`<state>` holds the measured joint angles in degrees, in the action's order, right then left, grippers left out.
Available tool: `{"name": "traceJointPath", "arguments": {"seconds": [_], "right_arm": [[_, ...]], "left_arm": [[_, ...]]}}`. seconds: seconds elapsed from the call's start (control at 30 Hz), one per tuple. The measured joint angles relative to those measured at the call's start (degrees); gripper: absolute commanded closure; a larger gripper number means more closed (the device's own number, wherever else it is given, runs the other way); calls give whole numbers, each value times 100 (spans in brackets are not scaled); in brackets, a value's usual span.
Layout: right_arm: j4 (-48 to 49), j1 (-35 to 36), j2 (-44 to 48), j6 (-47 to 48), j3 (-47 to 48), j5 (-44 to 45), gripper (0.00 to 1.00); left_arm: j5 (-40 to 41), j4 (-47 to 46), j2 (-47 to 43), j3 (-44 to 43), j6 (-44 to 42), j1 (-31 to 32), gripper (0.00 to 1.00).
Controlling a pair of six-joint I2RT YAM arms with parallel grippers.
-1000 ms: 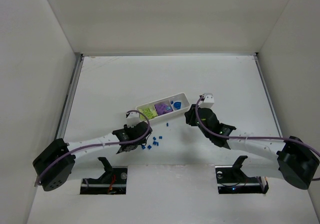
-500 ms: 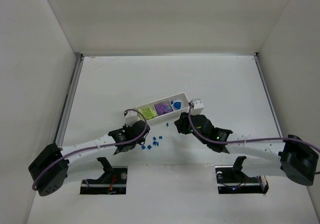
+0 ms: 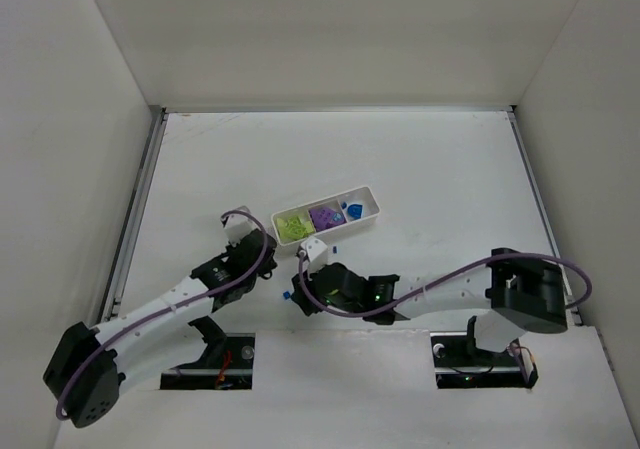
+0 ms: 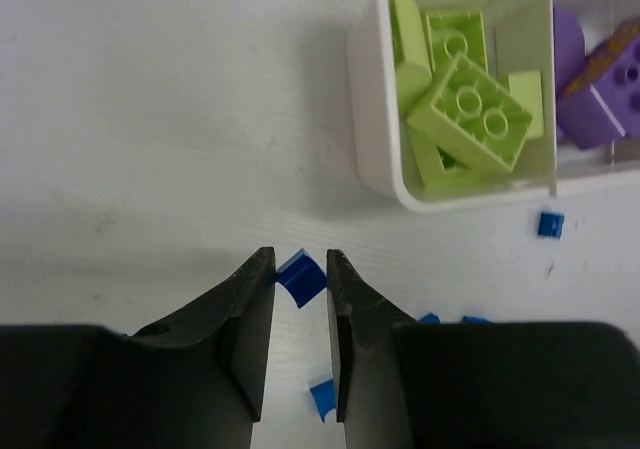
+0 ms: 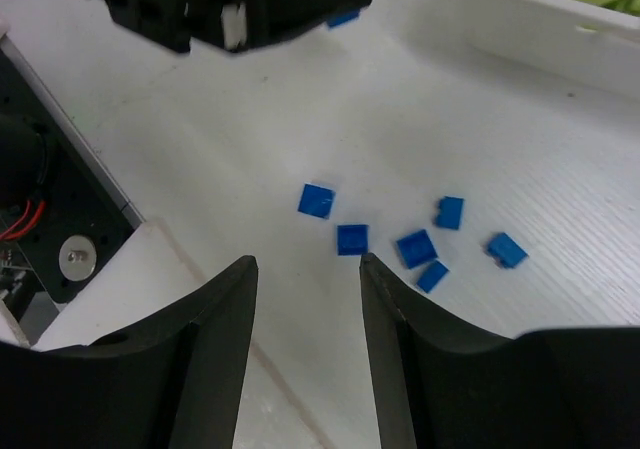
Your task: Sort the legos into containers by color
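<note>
The white tray holds yellow-green legos, purple legos and a blue fan-shaped lego, one color per compartment. My left gripper is shut on a small blue lego just off the tray's green end, low over the table. In the top view it sits left of the tray. My right gripper is open and empty above several loose blue bits. In the top view it is near the table's front edge.
More blue bits lie by the left fingers and near the tray wall. The left gripper's black body fills the top left of the right wrist view. The table's front edge and a base cutout are close by.
My right arm has swung left from beside the tray's right end to over the loose blue bits. My left gripper has drawn back to the left, off the tray's green end.
</note>
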<state>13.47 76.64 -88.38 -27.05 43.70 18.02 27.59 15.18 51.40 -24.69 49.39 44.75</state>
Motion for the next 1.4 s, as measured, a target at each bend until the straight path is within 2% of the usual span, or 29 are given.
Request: {"name": "traceJointPath", "arguments": {"seconds": [0.27, 0.73, 0.83, 1.03, 1.23, 1.4], "right_arm": [[66, 22, -1005, 142, 686, -61, 51], [-190, -4, -1825, 107, 1211, -72, 56], [-260, -11, -1882, 83, 1311, -37, 59], [-369, -17, -1923, 66, 1373, 92, 73], [-422, -17, -1818, 46, 1329, 151, 75], [-413, -229, -1047, 46, 990, 140, 74]], "left_arm": [[-258, -367, -400, 90, -66, -933, 85], [-498, -549, -785, 90, -271, -1150, 85], [-505, -549, -824, 87, -317, -1150, 85], [-518, -544, -883, 83, -372, -1150, 85], [-520, -527, -931, -33, -415, -1147, 85], [-516, -573, -874, -186, -424, -1062, 85]]}}
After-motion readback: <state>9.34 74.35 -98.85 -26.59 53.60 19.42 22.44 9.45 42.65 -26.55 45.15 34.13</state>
